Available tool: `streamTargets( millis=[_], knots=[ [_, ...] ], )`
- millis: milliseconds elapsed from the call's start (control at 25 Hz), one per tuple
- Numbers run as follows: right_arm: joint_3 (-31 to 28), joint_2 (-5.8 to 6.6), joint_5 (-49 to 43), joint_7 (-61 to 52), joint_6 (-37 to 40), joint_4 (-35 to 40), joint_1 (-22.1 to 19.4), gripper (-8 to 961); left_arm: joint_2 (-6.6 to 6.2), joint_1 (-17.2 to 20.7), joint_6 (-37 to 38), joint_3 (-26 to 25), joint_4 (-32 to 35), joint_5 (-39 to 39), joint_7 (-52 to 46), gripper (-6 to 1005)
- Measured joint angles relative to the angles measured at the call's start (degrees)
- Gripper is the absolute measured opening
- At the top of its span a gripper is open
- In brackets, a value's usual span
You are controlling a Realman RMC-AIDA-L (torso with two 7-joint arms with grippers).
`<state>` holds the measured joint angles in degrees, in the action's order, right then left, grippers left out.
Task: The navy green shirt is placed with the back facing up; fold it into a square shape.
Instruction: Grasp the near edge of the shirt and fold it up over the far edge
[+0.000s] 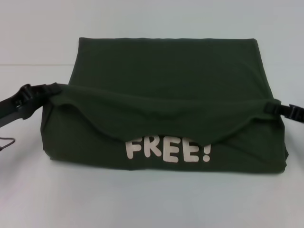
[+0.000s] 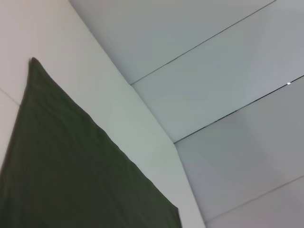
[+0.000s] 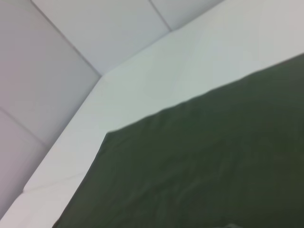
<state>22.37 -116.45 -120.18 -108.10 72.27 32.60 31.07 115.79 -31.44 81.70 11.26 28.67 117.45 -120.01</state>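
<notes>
The navy green shirt (image 1: 166, 66) lies on the white table (image 1: 152, 199), far wider than either gripper. Its near part is turned up, so the white "FREE!" print (image 1: 167, 149) shows under a sagging fold. That fold hangs between my two grippers. My left gripper (image 1: 53, 89) holds the fold's left end, and my right gripper (image 1: 270, 107) holds the right end, both lifted a little off the table. A fingertip of each gripper shows on top of the cloth. The left wrist view shows a corner of the shirt (image 2: 71, 171), and the right wrist view shows a shirt (image 3: 204, 161) edge on the table.
The white table (image 3: 142, 85) runs on past the shirt at the front and on both sides. A thin dark wire piece (image 1: 5, 142) sticks in at the left edge. Pale wall panels (image 2: 213, 61) stand behind the table.
</notes>
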Motion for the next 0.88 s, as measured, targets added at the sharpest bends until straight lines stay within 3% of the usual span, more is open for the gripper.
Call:
streamTargets(
  millis=[280,520,880],
  knots=[
    [0.3,-0.51,2.5,0.6,-4.1,0.0,0.1,60,2.15,-2.6,-7.0,0.1,-0.1,-0.1,4.6,59],
    [0.5,-1.72,2.9,1.9,-7.2,-0.2,0.7,60,3.82,-3.9,-11.6,0.2,-0.1,-0.8,8.1,59],
    [0.6,-2.50,3.3,3.6,-11.4,-1.5,1.3,58,5.36,-5.2,-15.6,0.2,-0.6,-1.6,11.6,60]
  ],
)
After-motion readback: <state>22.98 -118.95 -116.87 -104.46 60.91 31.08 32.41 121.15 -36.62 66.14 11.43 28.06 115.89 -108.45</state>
